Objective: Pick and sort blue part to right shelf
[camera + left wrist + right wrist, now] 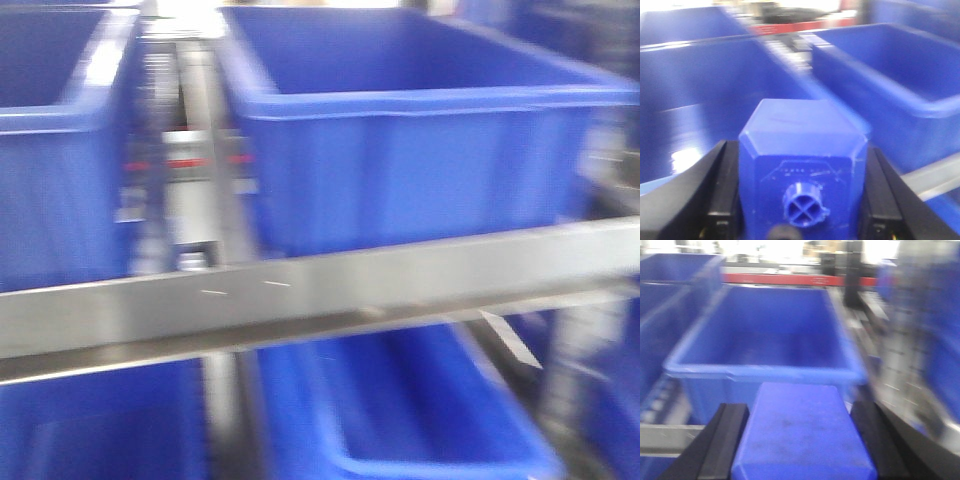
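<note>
A blue part (pixel 802 165) is held between the left fingers (pixel 720 195), a 2nd blue part (pixel 802 435) between the right fingers (pixel 727 440), in front of a blue bin (pixel 765 372).

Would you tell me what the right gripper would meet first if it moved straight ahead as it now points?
Probably the near rim of the blue bin directly ahead. The blue part held in the right gripper would likely touch first, though blur leaves depth uncertain.
</note>
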Robot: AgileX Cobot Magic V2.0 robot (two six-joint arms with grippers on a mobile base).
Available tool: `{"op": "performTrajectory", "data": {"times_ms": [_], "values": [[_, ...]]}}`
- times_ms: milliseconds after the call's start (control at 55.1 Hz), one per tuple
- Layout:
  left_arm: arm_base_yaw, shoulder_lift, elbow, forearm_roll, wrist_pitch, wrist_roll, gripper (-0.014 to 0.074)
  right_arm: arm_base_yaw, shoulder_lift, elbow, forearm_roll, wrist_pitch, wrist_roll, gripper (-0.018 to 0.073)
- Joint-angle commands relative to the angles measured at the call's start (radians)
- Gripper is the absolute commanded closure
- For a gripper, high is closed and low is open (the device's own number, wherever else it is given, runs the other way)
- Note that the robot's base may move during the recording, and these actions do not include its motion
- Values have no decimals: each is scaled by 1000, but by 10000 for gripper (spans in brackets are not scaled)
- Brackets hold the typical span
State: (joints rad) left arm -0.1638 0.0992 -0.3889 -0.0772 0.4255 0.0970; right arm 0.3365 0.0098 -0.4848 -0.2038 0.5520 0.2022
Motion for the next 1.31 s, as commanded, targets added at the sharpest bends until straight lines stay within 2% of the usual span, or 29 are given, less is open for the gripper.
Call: {"op": "performTrajectory", "data": {"times_ms": [0, 1288], "values": [[-8, 19, -31, -7, -96, -7, 473, -5, 20, -29, -17, -95, -9, 343], [-8, 19, -31, -7, -96, -7, 473, -5, 20, -29, -17, -95, -9, 343]]}}
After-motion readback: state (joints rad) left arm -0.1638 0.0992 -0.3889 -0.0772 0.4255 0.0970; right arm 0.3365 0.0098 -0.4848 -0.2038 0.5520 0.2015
